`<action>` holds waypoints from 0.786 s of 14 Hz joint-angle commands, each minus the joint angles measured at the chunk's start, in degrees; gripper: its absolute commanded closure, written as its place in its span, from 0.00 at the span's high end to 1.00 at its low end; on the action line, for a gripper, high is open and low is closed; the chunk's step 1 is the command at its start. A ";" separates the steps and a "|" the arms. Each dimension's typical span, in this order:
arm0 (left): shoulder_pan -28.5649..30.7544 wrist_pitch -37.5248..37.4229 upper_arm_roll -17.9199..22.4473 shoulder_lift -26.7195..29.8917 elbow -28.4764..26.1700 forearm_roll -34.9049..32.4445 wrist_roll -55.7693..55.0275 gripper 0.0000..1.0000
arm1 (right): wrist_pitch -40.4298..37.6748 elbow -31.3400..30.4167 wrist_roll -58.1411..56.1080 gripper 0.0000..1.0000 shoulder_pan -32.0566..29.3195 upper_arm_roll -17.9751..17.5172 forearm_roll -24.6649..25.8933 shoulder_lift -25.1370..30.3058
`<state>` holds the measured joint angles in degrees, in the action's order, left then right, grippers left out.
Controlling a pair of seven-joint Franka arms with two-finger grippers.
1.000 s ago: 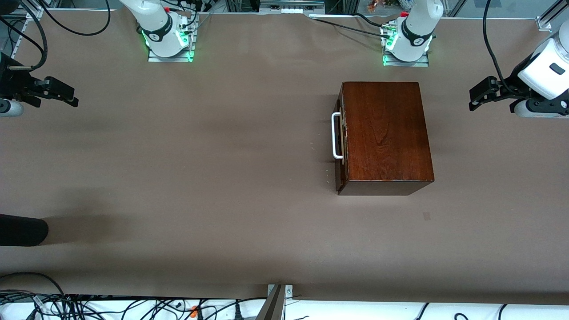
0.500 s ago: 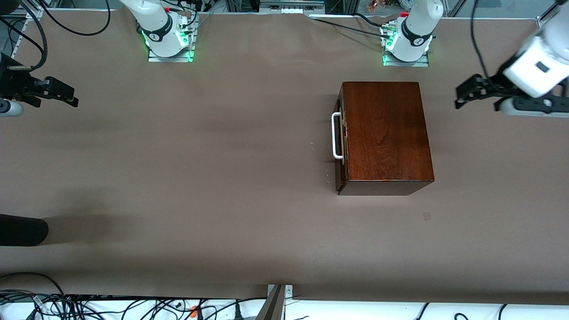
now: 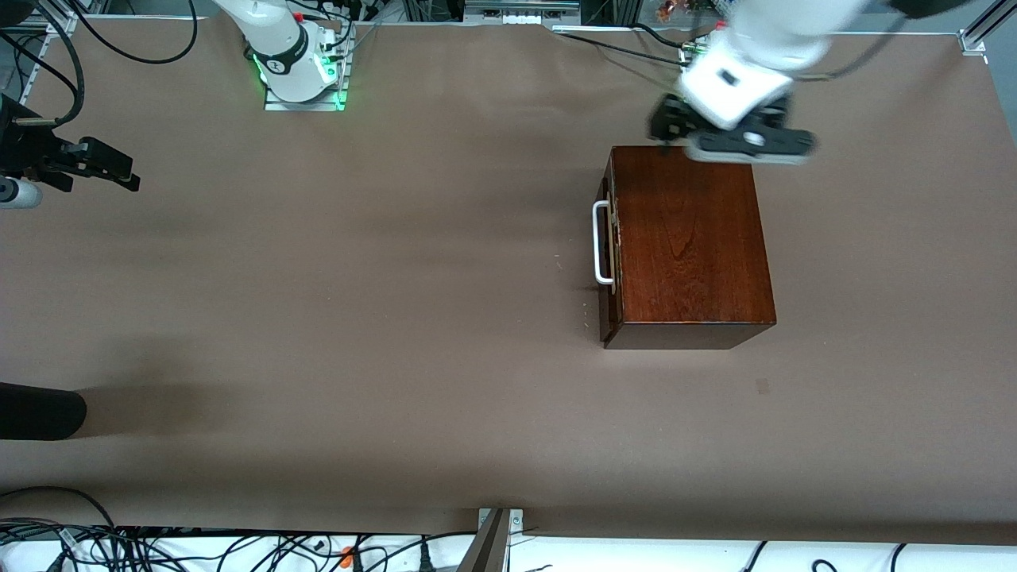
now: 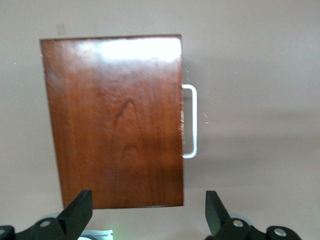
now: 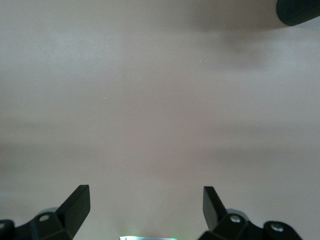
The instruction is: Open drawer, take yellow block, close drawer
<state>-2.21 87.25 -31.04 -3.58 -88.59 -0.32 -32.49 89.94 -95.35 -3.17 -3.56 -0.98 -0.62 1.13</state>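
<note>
Drawer (image 3: 609, 242) is fully pushed into the glossy dark-wood box (image 3: 690, 238); only its dark reddish-brown front and white bar handle (image 3: 600, 242) show, at the box's 9 o'clock side in the front view, facing the right arm's end of the table. Box sits on the brown table (image 3: 357, 318) toward the left arm's end, just in front of the left arm's base. Yellow block is not visible in any view.

Left gripper (image 3: 666, 123) hangs in the air over the box's 12 o'clock edge, the edge nearest the arm bases. Left wrist view looks straight down on the box top (image 4: 117, 120) with the handle (image 4: 190, 121) beside it; its fingers (image 4: 75, 212) are spread wide, grasping nothing.

Right gripper (image 3: 107, 167) waits at the right arm's end of the table, at about 9 o'clock of the front view, over bare tabletop. Right wrist view shows its fingers (image 5: 75, 207) released, wide apart, holding nothing, table surface (image 5: 160, 110) below.

A dark rounded object (image 3: 40, 411) lies at the table's edge, about 8 o'clock.
</note>
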 commanded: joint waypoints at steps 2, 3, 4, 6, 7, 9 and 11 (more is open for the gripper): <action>-6.99 3.26 -3.68 -6.51 2.20 -7.14 -12.21 1.00 | -1.43 1.49 -0.96 1.00 -0.74 -0.60 -0.09 -0.60; -8.24 4.06 -3.76 -7.92 2.02 -8.28 -14.07 1.00 | -1.95 1.49 -0.88 1.00 -0.74 -0.51 -0.09 -0.60; -9.29 5.02 -3.76 -9.58 1.76 -9.25 -14.87 1.00 | -2.05 1.49 -0.88 1.00 -0.74 -0.51 -0.09 -0.60; -11.40 6.61 -3.76 -13.01 1.58 -12.23 -18.11 1.00 | -2.57 1.49 -0.79 1.00 -0.74 -0.42 -0.17 -0.51; -12.46 7.48 -3.76 -15.03 1.58 -14.16 -20.57 1.00 | -3.18 1.49 -0.61 1.00 -0.74 -0.42 -0.09 -0.51; -14.04 7.93 -3.76 -18.64 1.49 -17.33 -21.91 1.00 | -3.19 1.49 -0.61 1.00 -0.74 -0.33 -0.17 -0.51; -14.93 8.89 -3.67 -21.10 1.41 -19.18 -22.17 1.00 | -3.19 1.49 -0.61 1.00 -0.74 -0.25 -0.17 -0.60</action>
<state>-15.86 95.71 -34.73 -21.93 -88.67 -16.62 -53.28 88.14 -95.34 -3.17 -3.60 -0.93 -0.62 1.12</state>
